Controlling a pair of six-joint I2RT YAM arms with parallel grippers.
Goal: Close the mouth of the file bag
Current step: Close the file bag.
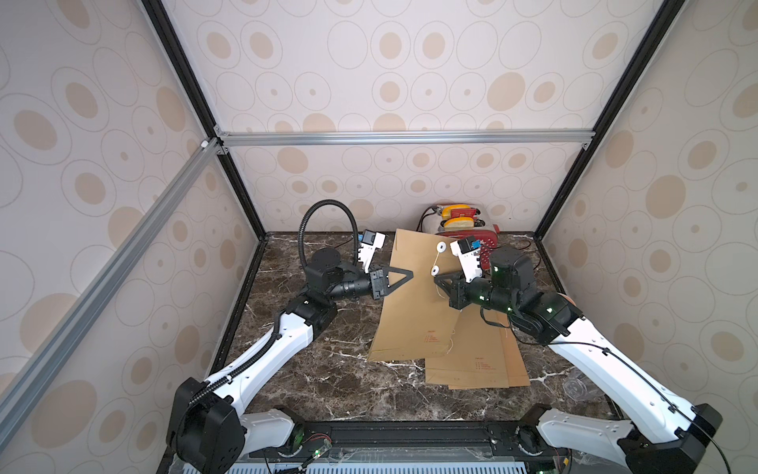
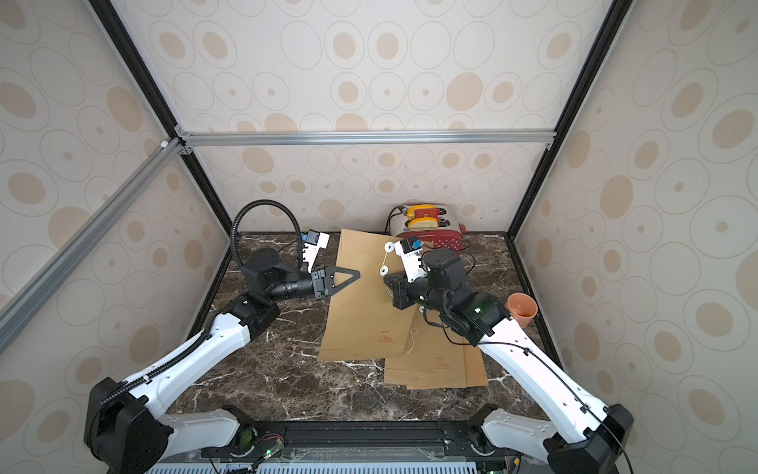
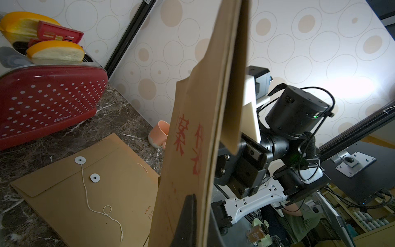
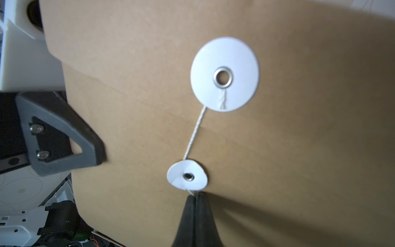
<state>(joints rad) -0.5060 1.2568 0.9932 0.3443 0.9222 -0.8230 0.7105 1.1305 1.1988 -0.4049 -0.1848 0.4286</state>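
Observation:
The brown paper file bag (image 1: 410,312) (image 2: 361,312) is lifted off the table and tilted, its flap folded down. My left gripper (image 1: 410,274) (image 2: 357,274) (image 3: 197,201) is shut on its left edge, one finger on each face. Two white discs show on the bag, the upper disc (image 4: 239,64) on the flap and the lower disc (image 4: 197,181) on the body. A white string (image 4: 195,130) runs taut between them. My right gripper (image 1: 437,279) (image 2: 386,281) (image 4: 195,195) is shut on the string just past the lower disc.
More file bags (image 1: 476,357) (image 3: 96,192) lie flat on the marble table under the right arm, one with a loose looped string. A red toaster (image 1: 488,242) with bread stands at the back wall. An orange cup (image 2: 521,308) sits by the right wall.

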